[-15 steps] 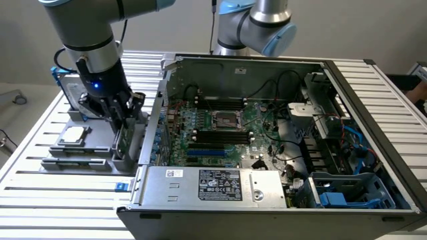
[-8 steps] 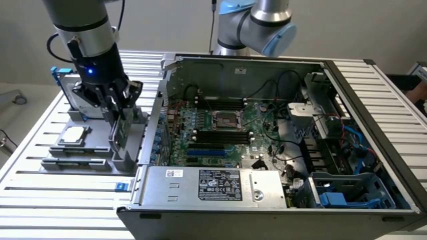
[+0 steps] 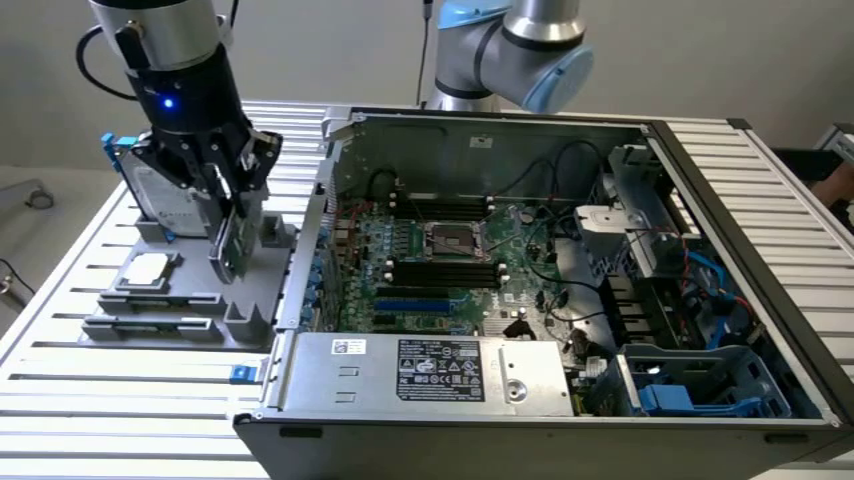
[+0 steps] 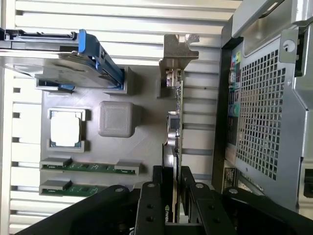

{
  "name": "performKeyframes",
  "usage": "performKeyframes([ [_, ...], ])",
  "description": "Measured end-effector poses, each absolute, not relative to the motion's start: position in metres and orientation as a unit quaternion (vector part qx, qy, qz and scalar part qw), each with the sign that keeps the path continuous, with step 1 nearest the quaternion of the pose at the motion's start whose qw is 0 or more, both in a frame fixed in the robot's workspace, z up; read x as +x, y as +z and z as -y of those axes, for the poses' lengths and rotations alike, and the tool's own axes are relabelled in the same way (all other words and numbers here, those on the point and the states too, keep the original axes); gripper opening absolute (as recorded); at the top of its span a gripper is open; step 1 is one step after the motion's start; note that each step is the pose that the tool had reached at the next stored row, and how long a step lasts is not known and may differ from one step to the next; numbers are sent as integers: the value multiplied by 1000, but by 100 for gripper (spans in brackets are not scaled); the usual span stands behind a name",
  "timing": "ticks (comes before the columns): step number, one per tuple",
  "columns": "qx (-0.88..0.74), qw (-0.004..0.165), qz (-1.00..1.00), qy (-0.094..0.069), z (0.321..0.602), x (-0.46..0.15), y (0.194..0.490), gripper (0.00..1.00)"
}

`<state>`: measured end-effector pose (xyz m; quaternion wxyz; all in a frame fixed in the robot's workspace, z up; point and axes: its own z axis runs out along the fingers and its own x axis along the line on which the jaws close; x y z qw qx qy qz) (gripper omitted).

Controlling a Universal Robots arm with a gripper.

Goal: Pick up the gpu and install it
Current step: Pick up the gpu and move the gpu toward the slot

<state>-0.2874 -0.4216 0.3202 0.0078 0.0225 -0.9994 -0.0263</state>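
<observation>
While your gripper (image 3: pixel 227 200) pinches the gpu (image 3: pixel 230 245) by its upper edge, the card hangs upright above the grey parts tray (image 4: pixel 146 147), just beside the open computer case (image 3: pixel 534 450).

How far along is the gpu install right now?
Done: the gripper is closed on the gpu, fingers on both faces. In hand: the card hangs above the grey holder, outside the case. Left: seating it; the motherboard inside the open case holds no card yet.
</observation>
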Motion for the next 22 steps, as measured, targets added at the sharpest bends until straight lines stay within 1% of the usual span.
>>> performKeyframes([
  [11, 23, 8, 999, -27, 422, -273, 368, 26],
  [22, 23, 8, 999, -38, 425, -228, 406, 26],
])
